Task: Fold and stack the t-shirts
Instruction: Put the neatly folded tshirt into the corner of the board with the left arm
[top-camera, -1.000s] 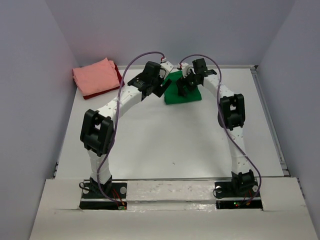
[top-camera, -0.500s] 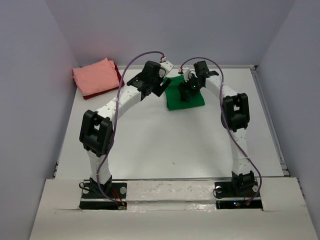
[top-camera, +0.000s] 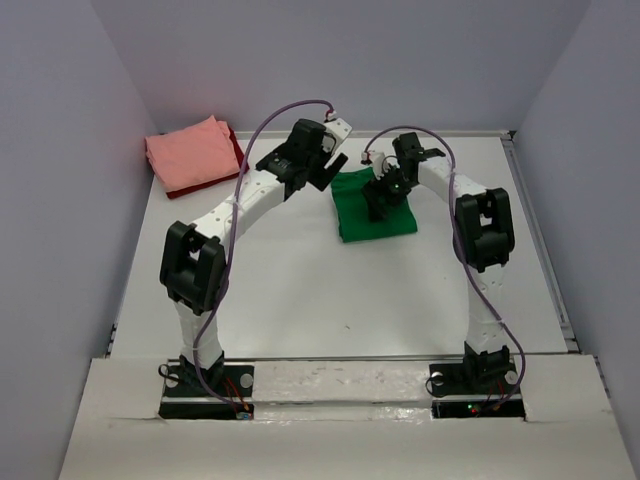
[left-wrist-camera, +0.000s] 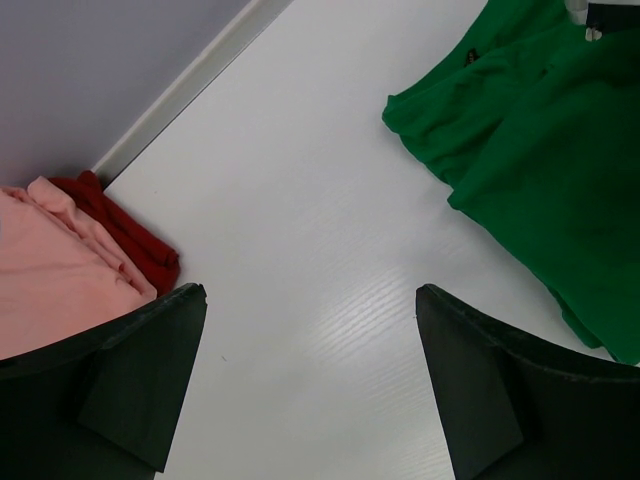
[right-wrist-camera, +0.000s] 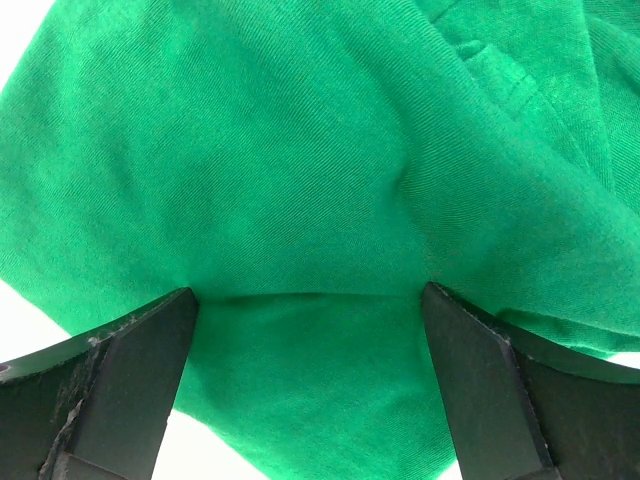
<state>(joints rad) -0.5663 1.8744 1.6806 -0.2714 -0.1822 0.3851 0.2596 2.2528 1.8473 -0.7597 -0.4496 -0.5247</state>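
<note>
The right gripper (right-wrist-camera: 308, 295) is standing with its jaws spread wide on the green t-shirt (top-camera: 372, 218), which is lying on the table (top-camera: 300, 290) toward 12 o'clock. The cloth is spanning the gap, and both tips seem to be touching it. The left gripper (left-wrist-camera: 310, 290), also spread, is hanging over bare tabletop, with the green tee at its 2 o'clock. The salmon pink t-shirt (top-camera: 190, 155) is lying on the dark red t-shirt (left-wrist-camera: 130, 235) at 9 o'clock.
</note>
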